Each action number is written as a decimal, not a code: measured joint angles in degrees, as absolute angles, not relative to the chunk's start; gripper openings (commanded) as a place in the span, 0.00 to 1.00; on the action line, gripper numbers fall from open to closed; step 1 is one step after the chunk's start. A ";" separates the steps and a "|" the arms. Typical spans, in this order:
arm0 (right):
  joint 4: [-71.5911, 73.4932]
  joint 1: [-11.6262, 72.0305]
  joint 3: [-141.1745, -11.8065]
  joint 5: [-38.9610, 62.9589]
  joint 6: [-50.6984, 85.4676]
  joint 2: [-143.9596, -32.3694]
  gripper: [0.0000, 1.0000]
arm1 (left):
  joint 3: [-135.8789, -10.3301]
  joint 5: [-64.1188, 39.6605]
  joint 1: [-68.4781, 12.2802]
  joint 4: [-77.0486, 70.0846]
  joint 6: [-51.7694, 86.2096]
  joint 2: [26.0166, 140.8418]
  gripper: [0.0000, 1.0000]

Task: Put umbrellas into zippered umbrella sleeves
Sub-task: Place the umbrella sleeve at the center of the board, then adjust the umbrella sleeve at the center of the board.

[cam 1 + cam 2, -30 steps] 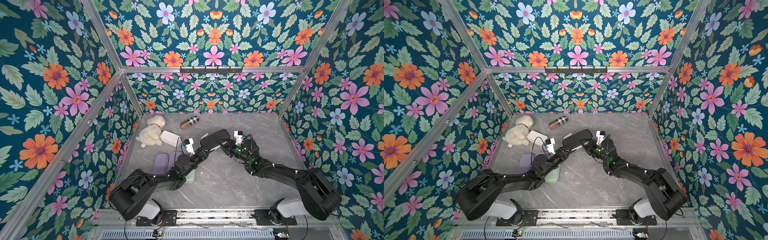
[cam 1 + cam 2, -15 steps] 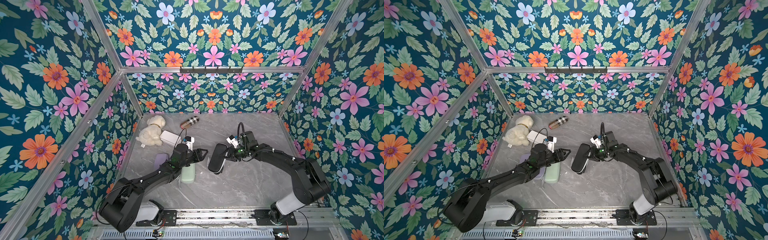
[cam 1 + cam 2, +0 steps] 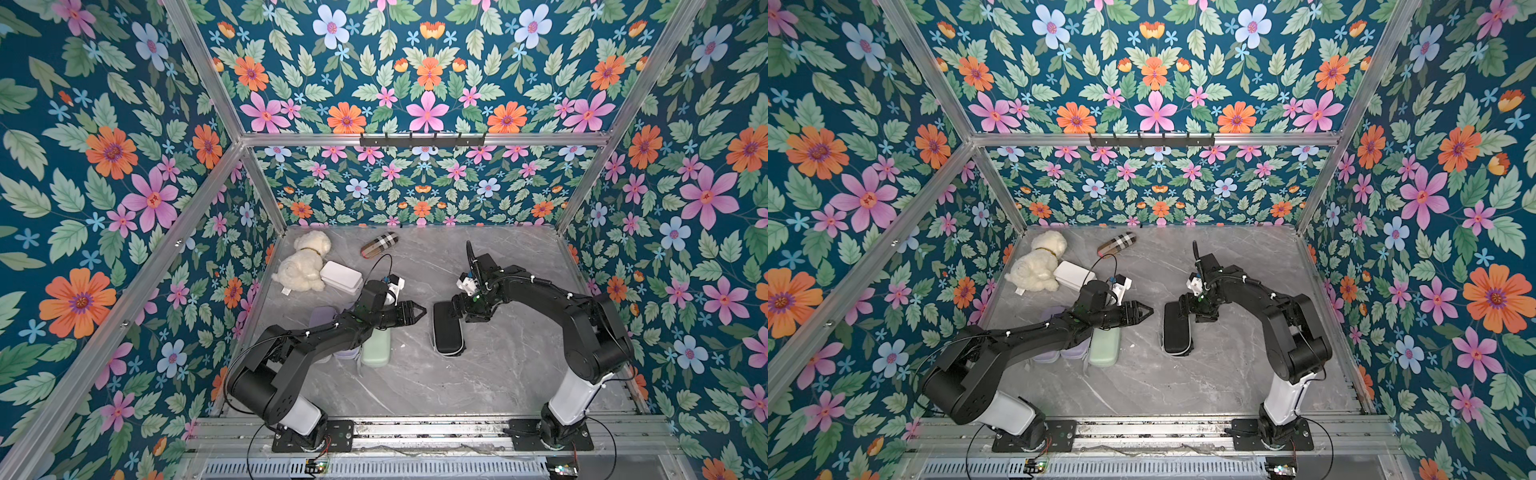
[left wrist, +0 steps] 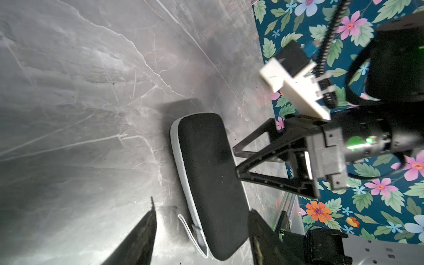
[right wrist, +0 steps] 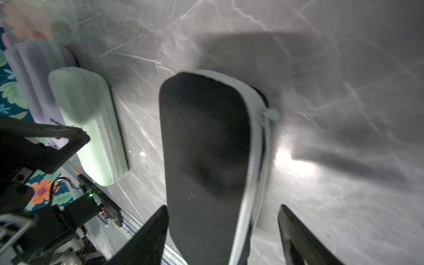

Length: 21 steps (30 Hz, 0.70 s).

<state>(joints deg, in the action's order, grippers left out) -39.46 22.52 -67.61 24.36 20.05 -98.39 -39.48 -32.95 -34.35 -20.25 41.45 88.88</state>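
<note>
Since the right gripper (image 4: 236, 160) stands released astride an end of the black oblong zippered sleeve (image 3: 448, 332), shut on the grey marble table (image 3: 498, 374), and the left gripper (image 3: 412, 313) hangs released nearby, an off-centre pinch may skid it away.

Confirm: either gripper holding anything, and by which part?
Nothing held. The right gripper straddles one end of the black sleeve, jaws open; the left gripper is open and empty.

Bright even top views, wrist views motion-blurred, glary
</note>
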 measured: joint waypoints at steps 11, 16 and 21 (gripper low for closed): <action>-34.41 30.41 -50.00 21.47 43.00 -82.15 0.64 | -39.88 -37.01 -41.19 -22.50 45.12 95.13 0.56; -29.89 30.48 -50.52 23.27 46.65 -84.03 0.63 | -39.92 -37.80 -41.71 -24.91 47.64 97.93 0.51; -26.94 30.46 -50.98 25.19 47.77 -86.85 0.60 | -39.90 -38.94 -42.28 -27.62 48.31 99.46 0.43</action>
<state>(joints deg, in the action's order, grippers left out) -26.94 30.46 -50.98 25.19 47.77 -86.85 -39.90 -38.94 -42.28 -27.62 48.31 99.46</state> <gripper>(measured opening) 0.597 0.451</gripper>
